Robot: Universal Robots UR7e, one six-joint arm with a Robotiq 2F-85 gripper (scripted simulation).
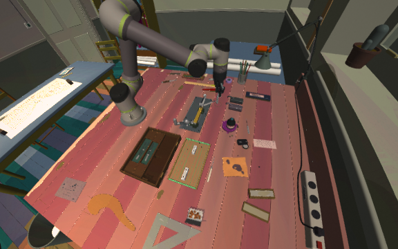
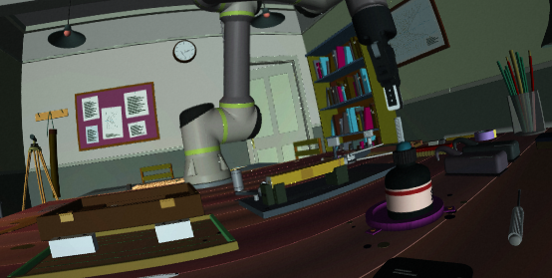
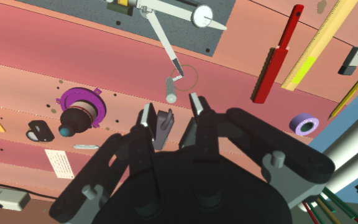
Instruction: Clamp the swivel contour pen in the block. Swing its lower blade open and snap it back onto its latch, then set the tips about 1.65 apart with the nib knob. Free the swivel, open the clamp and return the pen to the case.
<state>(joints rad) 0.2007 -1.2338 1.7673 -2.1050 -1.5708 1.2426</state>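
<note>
The swivel contour pen [image 1: 197, 114] lies clamped in the block on the grey base plate [image 1: 195, 114], yellow handle toward the near end. Its lower blade [image 3: 165, 43] is swung out sideways off the plate, ending in a ribbed grey grip [image 3: 170, 90] over the table. The upper blade carries the round nib knob [image 3: 202, 16]. My gripper [image 3: 170, 104] hangs just above and beside the ribbed grip, partly open and holding nothing. The open wooden case [image 1: 151, 155] sits nearer on the table, left of a green-edged board [image 1: 190, 162].
The green-edged board lies right of the case. An ink bottle on a purple ring [image 1: 230, 124] stands right of the base plate. A red brush [image 3: 277, 59], yellow ruler [image 3: 315, 43], tape roll [image 3: 304, 124] and pencil cup [image 1: 242, 74] lie past the gripper.
</note>
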